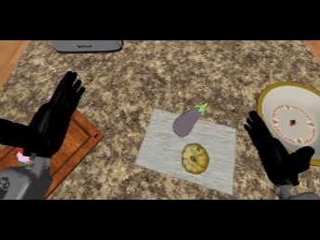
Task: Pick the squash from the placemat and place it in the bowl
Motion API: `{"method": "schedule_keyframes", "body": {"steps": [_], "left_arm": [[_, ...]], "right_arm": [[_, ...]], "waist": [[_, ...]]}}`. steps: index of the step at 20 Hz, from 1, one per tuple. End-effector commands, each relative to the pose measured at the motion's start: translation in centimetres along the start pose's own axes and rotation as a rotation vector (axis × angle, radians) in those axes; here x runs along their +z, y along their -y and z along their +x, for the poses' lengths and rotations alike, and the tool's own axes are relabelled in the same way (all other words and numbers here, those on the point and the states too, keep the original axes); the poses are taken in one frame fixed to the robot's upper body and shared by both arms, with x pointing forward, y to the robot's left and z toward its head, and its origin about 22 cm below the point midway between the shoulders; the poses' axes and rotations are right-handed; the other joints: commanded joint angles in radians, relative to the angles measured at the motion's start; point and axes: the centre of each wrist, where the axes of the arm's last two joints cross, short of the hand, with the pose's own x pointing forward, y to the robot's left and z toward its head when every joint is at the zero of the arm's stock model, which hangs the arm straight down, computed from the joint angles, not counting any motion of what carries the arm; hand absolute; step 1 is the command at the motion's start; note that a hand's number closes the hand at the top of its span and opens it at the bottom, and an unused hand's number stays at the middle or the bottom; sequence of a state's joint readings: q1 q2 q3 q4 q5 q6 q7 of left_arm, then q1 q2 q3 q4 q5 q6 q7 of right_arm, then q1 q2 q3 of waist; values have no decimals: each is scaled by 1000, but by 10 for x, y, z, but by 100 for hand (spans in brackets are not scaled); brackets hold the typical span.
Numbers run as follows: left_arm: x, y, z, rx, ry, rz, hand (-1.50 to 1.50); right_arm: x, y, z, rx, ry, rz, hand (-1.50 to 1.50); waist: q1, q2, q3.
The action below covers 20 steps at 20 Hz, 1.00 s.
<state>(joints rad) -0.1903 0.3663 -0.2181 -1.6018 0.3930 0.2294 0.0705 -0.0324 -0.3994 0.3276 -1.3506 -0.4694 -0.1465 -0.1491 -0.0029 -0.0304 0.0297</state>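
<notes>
Far left: our left hand is open, fingers straight and pointing up the view, thumb out, nothing in it. We read it as parked. Under and just right of it is a wooden cutting board, and a small pink item shows at its wrist; we can't tell what that is. Well to that hand's right lies the grey placemat with two things on it, apart from each other: a purple eggplant on the far edge and the yellow round squash nearer us, lying flat and untouched. Our right hand sits just off the placemat's right edge, also open, fingers extended and close together, thumb splayed toward the bowl side, holding nothing. The squash is near its left, roughly level with the palm, with a clear gap between them. The bowl is just right of that hand and a bit further away, its yellow rim partly behind the thumb. Our read: we're at the approach step and the pick hasn't started. The next move calls for taking the right hand left over the squash, coming down with fingers and thumb either side of it, and closing. Keep clear of the eggplant, which sits just beyond the squash. After that it's a short carry right into the bowl.
</notes>
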Motion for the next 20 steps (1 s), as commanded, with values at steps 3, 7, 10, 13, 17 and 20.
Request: {"method": "schedule_keyframes", "body": {"steps": [3, 7, 10, 13, 17, 20], "left_arm": [[-9, -27, 18, -107, 98, 54, 0], [-13, -29, 22, -131, 102, 78, 0], [-18, -57, 31, -162, 136, 184, 0], [-13, -69, 27, -166, 149, 227, 0], [-3, -89, 15, -188, 153, 242, 0], [-4, -88, 28, -187, 157, 274, 0]], "right_arm": [[1, -100, 21, 139, 140, 520, -150], [-28, -96, 83, 670, 458, 685, -150], [0, -155, 69, 672, 718, 672, -150], [38, -187, 50, 765, 834, 761, -150], [70, -196, 52, 958, 867, 745, -150], [76, -193, 73, 1165, 862, 664, -150]], "waist": [[68, 23, -33], [132, -55, -60], [29, 4, -34], [3, 10, -33], [-16, 14, -34], [-26, 6, -34]]}}
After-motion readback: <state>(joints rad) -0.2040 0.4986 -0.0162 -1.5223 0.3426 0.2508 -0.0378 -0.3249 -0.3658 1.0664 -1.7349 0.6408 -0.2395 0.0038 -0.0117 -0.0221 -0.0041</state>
